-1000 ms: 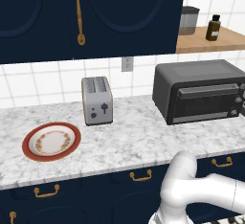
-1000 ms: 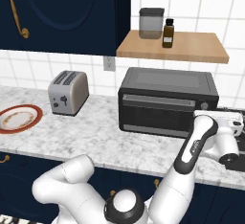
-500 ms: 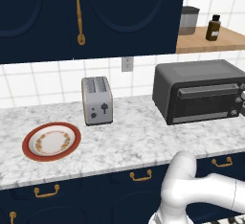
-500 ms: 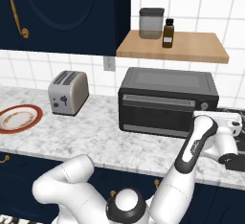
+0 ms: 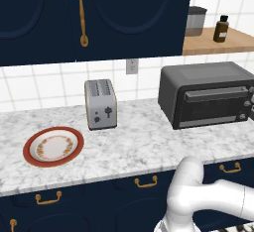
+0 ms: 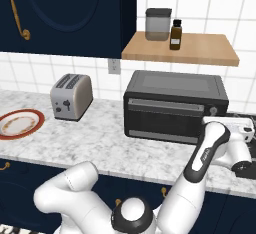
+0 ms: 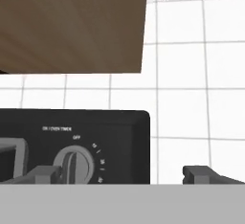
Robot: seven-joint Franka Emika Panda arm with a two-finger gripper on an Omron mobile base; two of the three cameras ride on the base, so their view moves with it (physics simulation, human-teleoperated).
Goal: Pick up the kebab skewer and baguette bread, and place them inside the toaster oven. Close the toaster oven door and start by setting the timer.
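At the right end of the worktop point(image 6: 105, 138), the toaster oven point(image 6: 175, 105) stands with its door point(image 6: 167, 119) shut. The gripper point(image 7: 124, 175), jaws wide and empty, faces the timer knob point(image 7: 72, 163); the arm has moved only slightly over the last second, so timer setting remains.

The toaster oven point(image 6: 175, 105) is sitting upright on the marble surface point(image 5: 139, 146), back against the tiled wall, directly beneath the wooden shelf. It is showing as a large dark grey-black box. The toaster oven door point(image 5: 211, 106) is standing shut, its glass window dark and its long grey bar handle running horizontally along the top. At the right of the front panel, a round grey timer knob point(image 7: 72, 164) is sitting inside a ring of white markings, with "OFF" printed above it.
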